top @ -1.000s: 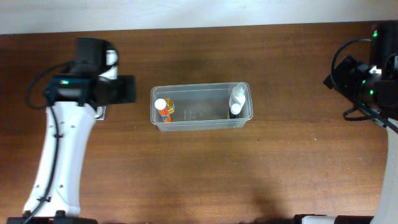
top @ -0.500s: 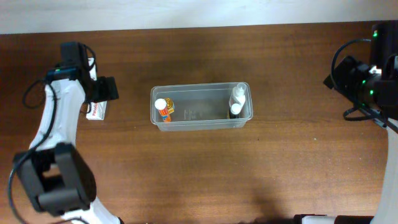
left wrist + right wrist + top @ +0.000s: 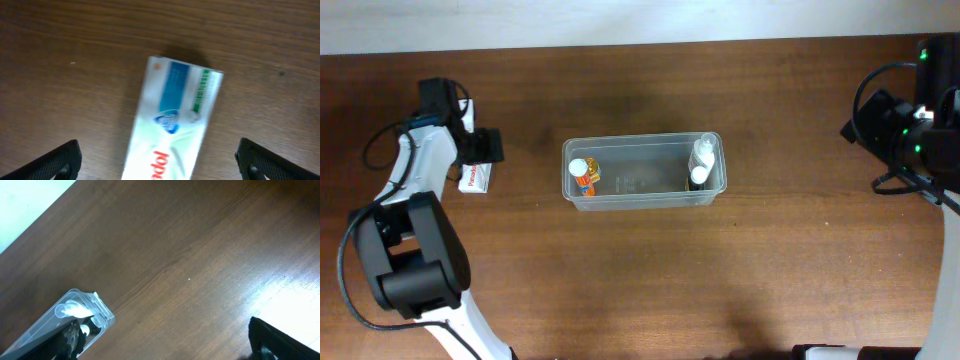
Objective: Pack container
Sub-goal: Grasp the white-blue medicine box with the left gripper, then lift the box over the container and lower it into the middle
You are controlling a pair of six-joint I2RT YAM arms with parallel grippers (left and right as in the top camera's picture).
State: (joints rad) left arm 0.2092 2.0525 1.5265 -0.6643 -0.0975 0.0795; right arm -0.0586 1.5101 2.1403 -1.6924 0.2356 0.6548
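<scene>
Across the whole field of view runs the dark brown wooden table; both arms stand at its outer edges, the white-shelled left arm reaching toward the far-left part, the dark right arm parked well clear at the right.

Container: the clear, see-through rectangular plastic tub with rounded corners sits upright at mid-table, well apart from both arms; its middle is bare.

Box: a small flat white carton with blue and red print lies on the table to the left of the tub, outside it; not yet packed.

Contents: an orange-labelled bottle with a white cap at the tub's left end; a white bottle and a dark, white-capped bottle at its right end.

Left gripper: jaws spread wide, hovering above the carton, one finger on either side; no contact evident.

Right gripper: jaws spread wide, nothing between them.

Assessment: the step in hand appears to be picking up the carton. The wrist view shows the carton skewed to the line between the jaws; recommend turning the wrist so the fingers meet its two long sides squarely; descend centred over its length; close only when the fingers sit low beside it, since a flat carton may slip or tip; carry it above the rim and set it in the bare middle, clear of the bottles.
</scene>
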